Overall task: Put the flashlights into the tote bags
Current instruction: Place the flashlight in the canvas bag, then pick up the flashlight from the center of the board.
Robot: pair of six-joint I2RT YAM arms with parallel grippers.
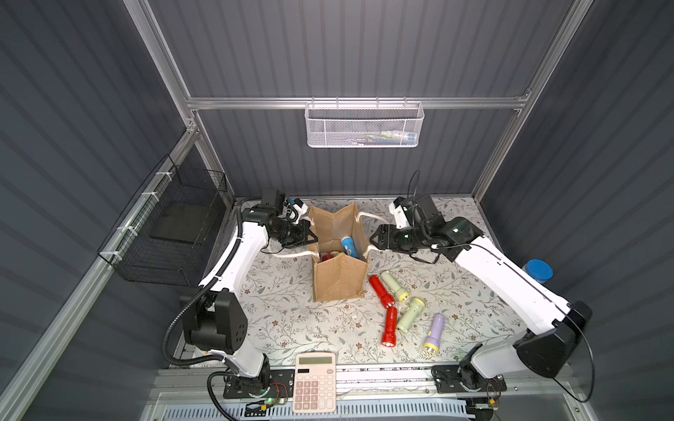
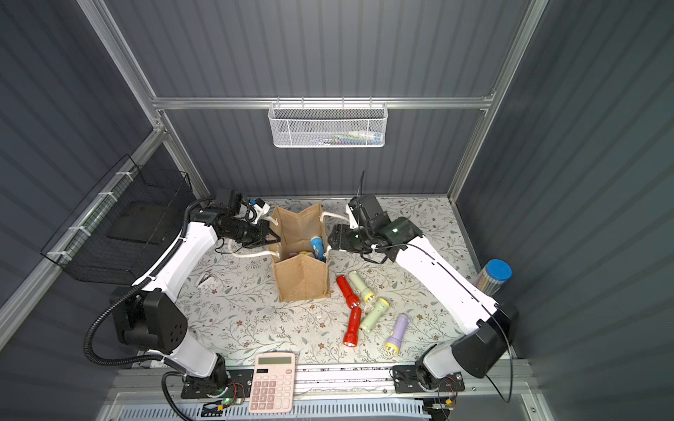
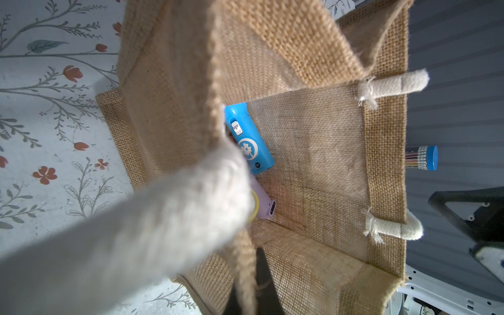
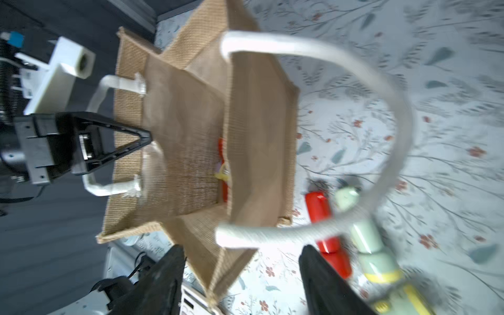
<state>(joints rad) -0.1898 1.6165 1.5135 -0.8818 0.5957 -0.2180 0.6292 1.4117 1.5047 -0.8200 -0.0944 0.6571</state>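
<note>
**Holding the tote bag (image 1: 341,280) open: five flashlights outstanding**

The left gripper (image 1: 312,237) is pinched on the bag's left rim. The bag stands upright at the far middle of the table (image 1: 291,320). The right gripper (image 1: 372,238) is spread and empty, just beside the bag's right wall. A blue flashlight (image 1: 349,247) lies inside.

Loose to the right and near of the bag:
- red flashlights (image 1: 381,291)
- pale green flashlights (image 1: 394,286)
- a lilac flashlight (image 1: 434,333)

Judged light, rigid and smooth, and liable to roll. Best gripped across the straight barrel, not the flared head.
</note>
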